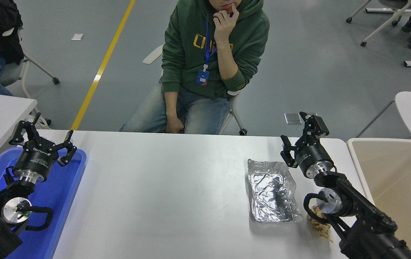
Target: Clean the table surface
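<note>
Right now the foil tray (273, 190) on the table (169, 194) lies empty; both grippers, left (43, 138) and right (301, 135), gape wide, holding nothing.

Crinkled shiny foil tray (272, 192), matte tabletop (173, 187)

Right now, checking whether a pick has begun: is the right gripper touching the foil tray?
Apart. In the head view the right gripper, open, overlaps the foil tray's far right corner, but is still well above the table.
</note>
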Robot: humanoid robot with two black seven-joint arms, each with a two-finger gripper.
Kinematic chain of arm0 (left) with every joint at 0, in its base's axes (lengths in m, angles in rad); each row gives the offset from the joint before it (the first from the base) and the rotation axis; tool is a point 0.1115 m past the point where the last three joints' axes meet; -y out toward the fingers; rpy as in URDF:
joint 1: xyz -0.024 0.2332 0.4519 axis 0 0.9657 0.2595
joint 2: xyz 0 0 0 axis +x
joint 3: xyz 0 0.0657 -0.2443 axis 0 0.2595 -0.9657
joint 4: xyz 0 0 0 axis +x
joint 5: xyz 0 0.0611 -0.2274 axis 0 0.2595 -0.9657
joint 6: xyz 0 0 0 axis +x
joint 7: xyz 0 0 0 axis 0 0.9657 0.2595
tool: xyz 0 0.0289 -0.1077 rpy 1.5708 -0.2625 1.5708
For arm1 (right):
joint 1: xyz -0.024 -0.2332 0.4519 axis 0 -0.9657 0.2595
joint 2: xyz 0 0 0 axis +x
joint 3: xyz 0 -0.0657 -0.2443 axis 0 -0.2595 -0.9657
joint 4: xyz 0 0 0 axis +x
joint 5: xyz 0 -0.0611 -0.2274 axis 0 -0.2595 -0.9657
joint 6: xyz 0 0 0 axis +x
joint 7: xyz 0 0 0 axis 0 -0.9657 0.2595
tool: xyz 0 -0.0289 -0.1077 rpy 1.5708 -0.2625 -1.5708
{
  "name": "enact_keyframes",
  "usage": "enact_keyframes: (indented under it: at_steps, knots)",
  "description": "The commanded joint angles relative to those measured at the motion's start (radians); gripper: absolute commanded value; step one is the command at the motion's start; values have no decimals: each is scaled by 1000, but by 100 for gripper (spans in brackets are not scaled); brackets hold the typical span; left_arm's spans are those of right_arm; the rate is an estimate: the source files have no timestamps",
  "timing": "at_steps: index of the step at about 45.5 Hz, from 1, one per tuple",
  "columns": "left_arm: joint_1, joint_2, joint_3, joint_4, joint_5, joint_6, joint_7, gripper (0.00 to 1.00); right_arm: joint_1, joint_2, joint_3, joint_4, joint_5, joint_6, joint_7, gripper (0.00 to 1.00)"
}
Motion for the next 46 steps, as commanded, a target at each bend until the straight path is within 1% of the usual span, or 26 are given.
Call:
enact_keyframes:
  at_steps: [1,6,15,18,25,37,40,46]
  knots:
    - [0,0,0,0,0,0,0,100,8,-145,-191,56,-45,-1,0,99]
    - [0,0,0,0,0,0,0,100,16,-211,-255,74,-120,-5,0,99]
    - [0,0,0,0,0,0,0,100,19,-291,-338,110,-296,-6,0,99]
    - [0,0,0,0,0,0,0,100,22,-307,-364,122,-330,-6,-1,99]
    - [0,0,0,0,0,0,0,100,71,-371,-478,173,-345,-6,-4,99]
    - [0,0,0,0,0,0,0,100,252,-495,-737,199,-379,-3,-23,99]
    - [0,0,0,0,0,0,0,100,306,-514,-798,215,-379,0,-53,99]
    - [0,0,0,0,0,0,0,100,349,-532,-835,257,-381,17,-98,99]
